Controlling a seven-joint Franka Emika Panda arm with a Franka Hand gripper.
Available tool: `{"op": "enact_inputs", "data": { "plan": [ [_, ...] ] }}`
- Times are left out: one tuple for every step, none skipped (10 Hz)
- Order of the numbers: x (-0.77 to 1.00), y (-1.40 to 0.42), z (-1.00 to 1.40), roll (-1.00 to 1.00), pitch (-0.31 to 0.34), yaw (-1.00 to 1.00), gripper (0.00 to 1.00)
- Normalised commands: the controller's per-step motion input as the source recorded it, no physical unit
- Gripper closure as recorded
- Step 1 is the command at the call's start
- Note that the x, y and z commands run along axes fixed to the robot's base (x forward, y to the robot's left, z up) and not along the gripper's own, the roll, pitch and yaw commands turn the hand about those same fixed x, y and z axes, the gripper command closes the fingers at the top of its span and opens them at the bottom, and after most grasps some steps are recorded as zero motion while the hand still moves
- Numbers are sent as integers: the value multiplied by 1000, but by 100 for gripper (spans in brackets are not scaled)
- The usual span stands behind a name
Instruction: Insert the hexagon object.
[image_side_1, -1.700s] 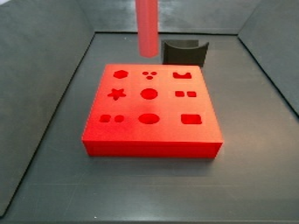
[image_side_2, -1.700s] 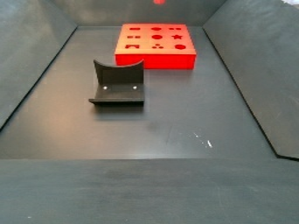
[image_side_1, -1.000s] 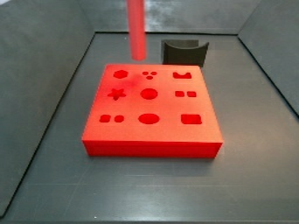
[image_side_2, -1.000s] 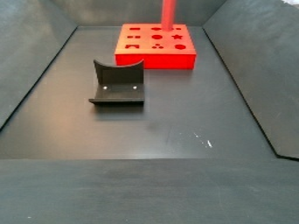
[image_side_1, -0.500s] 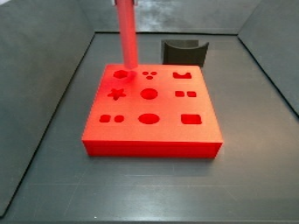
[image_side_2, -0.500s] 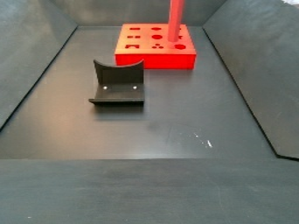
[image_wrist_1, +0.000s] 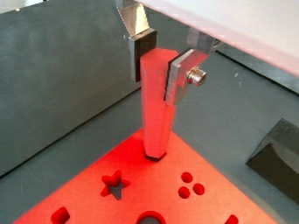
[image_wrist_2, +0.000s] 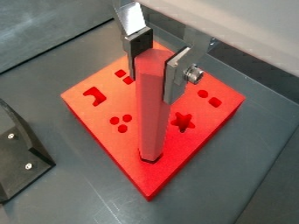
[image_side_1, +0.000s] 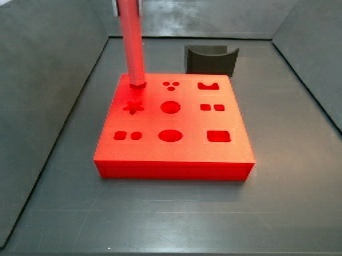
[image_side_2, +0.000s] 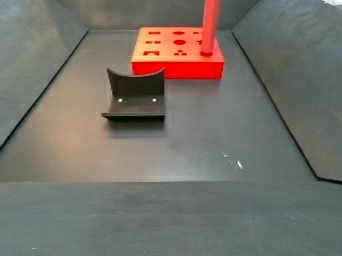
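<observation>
Wrist views both show the gripper with its fingers squeezed tight on the top part of the hexagon object. The rod hangs straight down below the fingers, so its bottom end can go into a hole. That end sits at the corner hole of the red block, and it looks just started in. The block lies flat on the worktop. The dark holder sits well apart from the fingers.
</observation>
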Motion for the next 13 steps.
{"op": "enact_inputs", "data": {
  "plan": [
    [0,0,-140,-34,-26,0,100],
    [0,0,-180,-13,-24,0,100],
    [0,0,-237,0,-24,0,100],
    [0,0,-266,0,-7,0,100],
    [0,0,-246,-7,-6,0,100],
    [197,0,-291,-6,0,0,100],
    [323,0,-303,-21,0,0,100],
    [371,0,-297,-23,0,0,100],
    [429,0,-217,-26,23,0,100],
    [203,0,-286,-30,0,-3,100],
    [131,6,-483,-61,0,-54,100],
    [0,31,-663,-47,-71,-54,100],
    [0,37,-863,-70,-149,-60,100]
  ]
}}
